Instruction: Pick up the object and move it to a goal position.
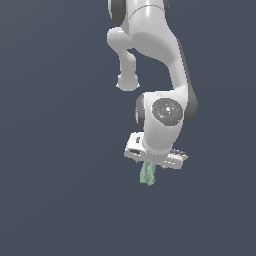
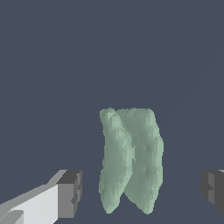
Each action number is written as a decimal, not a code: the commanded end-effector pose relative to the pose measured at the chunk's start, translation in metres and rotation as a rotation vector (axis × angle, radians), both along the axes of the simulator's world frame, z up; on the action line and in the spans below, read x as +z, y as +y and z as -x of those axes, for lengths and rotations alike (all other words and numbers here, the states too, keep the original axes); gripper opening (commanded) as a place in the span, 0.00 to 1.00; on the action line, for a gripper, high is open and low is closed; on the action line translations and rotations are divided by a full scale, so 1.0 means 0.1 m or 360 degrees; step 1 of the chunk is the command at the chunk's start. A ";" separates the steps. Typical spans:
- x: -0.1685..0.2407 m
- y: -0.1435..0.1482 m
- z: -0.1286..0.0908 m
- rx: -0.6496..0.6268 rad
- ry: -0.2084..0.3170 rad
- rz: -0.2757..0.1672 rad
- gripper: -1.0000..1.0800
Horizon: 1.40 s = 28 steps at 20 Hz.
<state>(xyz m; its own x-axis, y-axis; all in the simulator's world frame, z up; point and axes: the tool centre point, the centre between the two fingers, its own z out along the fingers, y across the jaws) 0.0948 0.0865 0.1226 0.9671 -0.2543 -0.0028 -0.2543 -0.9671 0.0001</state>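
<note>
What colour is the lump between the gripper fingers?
Pale green, the object; the wrist view shows it best.

Glossy white arm [image 1: 150,45] with rounded joints, dark grey seams, a round grey cap; white hand [image 1: 148,167], dark grey fingertips [image 2: 72,192].

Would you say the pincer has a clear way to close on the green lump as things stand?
Probably yes: the pincer is open, the lump sits between its fingers with gaps on both sides, and nothing else shows in the way.
</note>
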 end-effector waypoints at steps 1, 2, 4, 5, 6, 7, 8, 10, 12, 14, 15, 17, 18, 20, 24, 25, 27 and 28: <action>-0.01 0.01 -0.03 -0.0016 -0.0004 0.0001 0.96; -0.01 0.02 -0.03 -0.0018 -0.0004 0.0001 0.96; -0.01 0.02 -0.02 -0.0013 -0.0003 0.0001 0.96; -0.01 0.02 -0.02 -0.0013 -0.0003 0.0001 0.96; -0.03 0.02 -0.02 -0.0013 -0.0003 0.0001 0.96; -0.05 0.02 -0.02 -0.0013 -0.0003 0.0001 0.96; -0.08 0.02 -0.02 -0.0014 -0.0003 0.0001 0.96; -0.17 0.02 -0.02 -0.0015 -0.0003 0.0001 0.96; -0.29 0.02 -0.02 -0.0016 -0.0004 0.0001 0.96; -0.40 0.02 -0.02 -0.0017 -0.0004 0.0001 0.96; -0.44 0.01 -0.02 -0.0018 -0.0004 0.0001 0.96; -0.51 0.02 -0.02 -0.0018 -0.0004 0.0001 0.96; -0.52 0.02 -0.02 -0.0018 -0.0004 0.0001 0.96; -0.53 0.02 -0.02 -0.0018 -0.0004 0.0001 0.96; -0.51 0.02 -0.03 -0.0018 -0.0004 0.0001 0.00; -0.51 0.02 -0.03 -0.0018 -0.0004 0.0001 0.00; -0.51 0.02 -0.03 -0.0018 -0.0004 0.0001 0.00; -0.51 0.02 -0.03 -0.0018 -0.0004 0.0001 0.00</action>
<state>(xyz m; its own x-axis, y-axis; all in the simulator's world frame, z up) 0.0978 0.0886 0.0713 0.9641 -0.2654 -0.0005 -0.2654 -0.9641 0.0001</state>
